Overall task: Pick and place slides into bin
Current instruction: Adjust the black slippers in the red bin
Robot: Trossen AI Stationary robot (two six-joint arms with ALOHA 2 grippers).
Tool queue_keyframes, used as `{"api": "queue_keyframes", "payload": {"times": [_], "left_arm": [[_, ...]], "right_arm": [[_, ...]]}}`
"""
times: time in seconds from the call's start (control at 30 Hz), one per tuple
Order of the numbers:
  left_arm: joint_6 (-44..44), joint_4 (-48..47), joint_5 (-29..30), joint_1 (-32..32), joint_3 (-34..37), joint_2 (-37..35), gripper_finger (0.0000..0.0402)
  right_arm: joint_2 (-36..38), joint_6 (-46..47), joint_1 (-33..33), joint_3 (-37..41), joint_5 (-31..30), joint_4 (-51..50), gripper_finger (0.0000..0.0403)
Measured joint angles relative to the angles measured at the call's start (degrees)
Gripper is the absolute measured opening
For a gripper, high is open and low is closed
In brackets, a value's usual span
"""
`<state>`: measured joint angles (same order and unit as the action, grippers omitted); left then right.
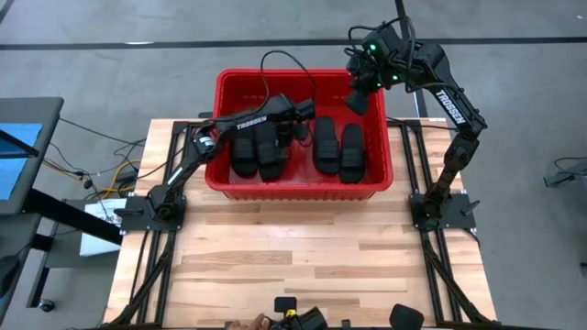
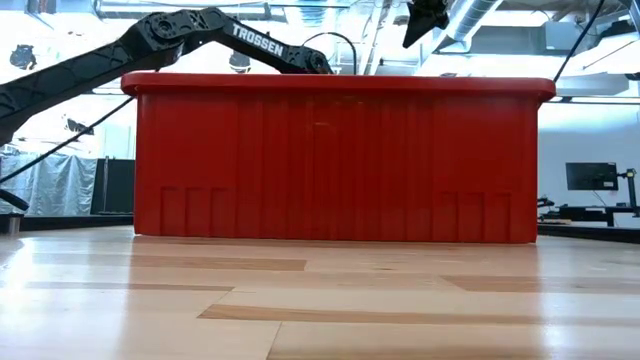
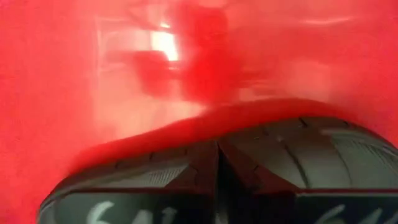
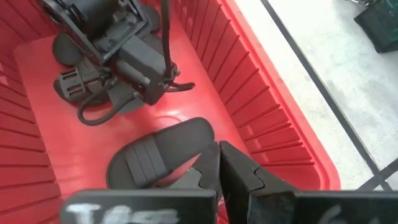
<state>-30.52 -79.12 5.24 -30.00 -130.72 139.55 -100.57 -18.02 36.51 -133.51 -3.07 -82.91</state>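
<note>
1. A pale wooden butcher-block table top (image 1: 303, 257) of jointed planks, with black metal frame rails along both sides.
2. A grey concrete floor (image 1: 92, 64) crossed by a dark line.
3. A blue-topped grey cart (image 1: 23, 147) at the left edge.
4. Loose cables (image 1: 101, 174) of several colours beside the table's left side.
5. In the low view, a dark flat monitor (image 2: 589, 176) in the room behind, at the right.
6. Grey plastic sheeting (image 2: 45, 185) hanging at the far left.
</note>
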Motion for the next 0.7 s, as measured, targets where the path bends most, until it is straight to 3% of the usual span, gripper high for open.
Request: {"api": "queue_keyframes", "payload": {"times": [0.27, 0.7], "left_arm": [[0.30, 1.61, -1.54, 0.05, -2.49, -3.56, 0.0000], [-3.40, 20.01, -1.81, -0.09, -3.97, -3.96, 0.0000]], "right_arm": [[0.00, -0.44, 0.00, 0.00, 0.00, 0.02, 0.0000], [0.00, 0.00, 0.00, 0.00, 0.00, -1.36, 0.0000]]}}
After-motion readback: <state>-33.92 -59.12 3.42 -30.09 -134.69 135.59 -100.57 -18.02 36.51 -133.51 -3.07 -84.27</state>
